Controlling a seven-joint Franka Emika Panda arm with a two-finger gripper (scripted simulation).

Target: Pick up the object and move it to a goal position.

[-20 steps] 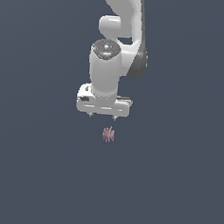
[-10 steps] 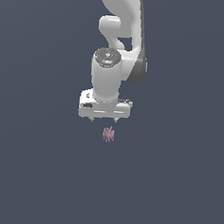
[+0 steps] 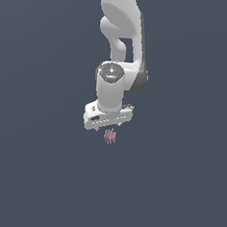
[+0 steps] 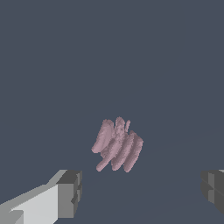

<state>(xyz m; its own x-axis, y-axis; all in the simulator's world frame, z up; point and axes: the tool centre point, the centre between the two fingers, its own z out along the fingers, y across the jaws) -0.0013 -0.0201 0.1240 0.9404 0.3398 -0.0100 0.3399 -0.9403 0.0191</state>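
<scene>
Just under the white gripper (image 3: 112,130), seen from the exterior view, hanging nose-down off the white arm (image 3: 125,34), wrist joint with its dark round cap on top. Right beneath the hand's lower edge, the object (image 3: 110,135): a tiny pale pink bundle of thin streaks, much smaller than the hand, set against the plain dark grey floor (image 3: 38,177). Whether touching the hand or a shade apart, hard to call from out here.

From the wrist view, the object (image 4: 117,144) big and clear, a cluster of slanted pink ridges lying side by side. Two dark grey fingertips (image 4: 70,193) spread wide, one at each side of the frame, the gripper's (image 4: 142,190) gap fully parted. Pink bundle beyond the fingertips, lined up nearer the one with the pale finger body, not yet between them. Nothing gripped.
</scene>
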